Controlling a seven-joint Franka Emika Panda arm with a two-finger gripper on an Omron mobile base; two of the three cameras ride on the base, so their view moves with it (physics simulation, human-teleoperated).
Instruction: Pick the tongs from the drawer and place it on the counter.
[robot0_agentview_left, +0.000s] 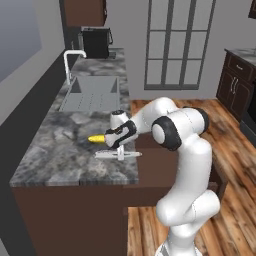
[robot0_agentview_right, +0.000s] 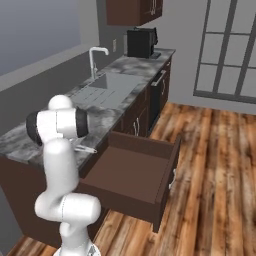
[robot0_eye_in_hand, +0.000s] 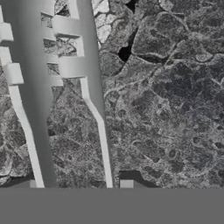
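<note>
The tongs are at the counter near its front edge, out of the open drawer, so what seems left is to finish the placing, if it is not done yet, and for the arm to lift clear. The gripper is right at them; in the hand view its fingertips stand either side of both tong arms, though whether they have released them I cannot tell for certain. In the left base view the tongs run from 9 to 3 o'clock across the counter's front edge, at 5 o'clock of the corn cob.
</note>
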